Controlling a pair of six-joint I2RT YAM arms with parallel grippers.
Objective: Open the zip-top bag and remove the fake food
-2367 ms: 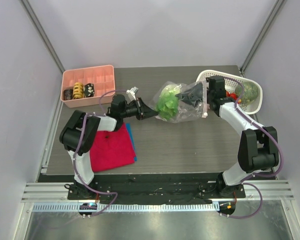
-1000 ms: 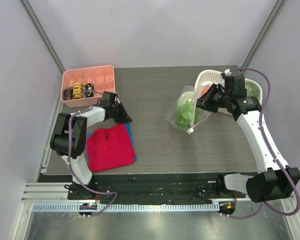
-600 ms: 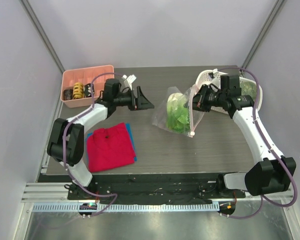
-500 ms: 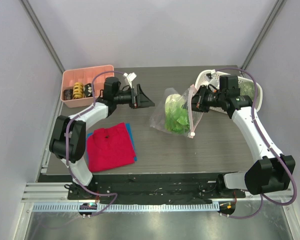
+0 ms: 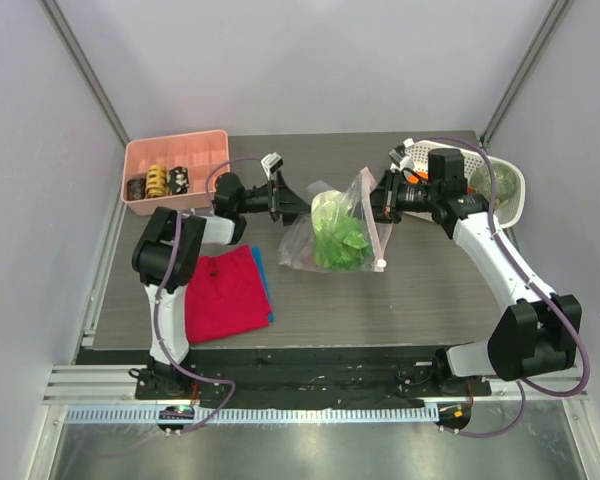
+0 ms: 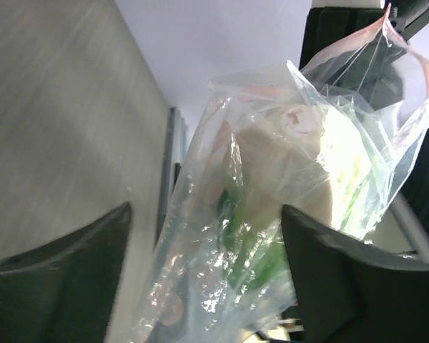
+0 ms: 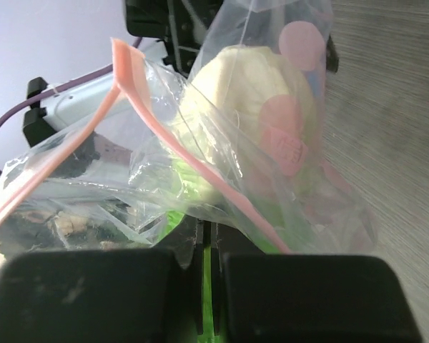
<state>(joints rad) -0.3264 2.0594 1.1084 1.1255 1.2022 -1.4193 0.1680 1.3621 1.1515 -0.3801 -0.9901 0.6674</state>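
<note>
On the worktop's left: one pink tray (image 5: pixel 195 150), three rolls (image 5: pixel 158 182), one red cloth (image 5: pixel 220 295). Left fingers (image 5: pixel 292 203) have swung in from the left, spread open around the one zip-top bag (image 5: pixel 315 250) mid-worktop; right fingers (image 5: pixel 383 197) clamp its zip edge. Judging it ready to pull open; one leafy fake food (image 5: pixel 340 235) visible inside. One basket (image 5: pixel 417 155) far right

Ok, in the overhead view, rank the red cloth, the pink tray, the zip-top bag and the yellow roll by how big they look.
Largest: red cloth and pink tray, about alike.
Unranked: zip-top bag, similar spread but crumpled and held up nearer the camera.
Smallest, clearly: yellow roll.
</note>
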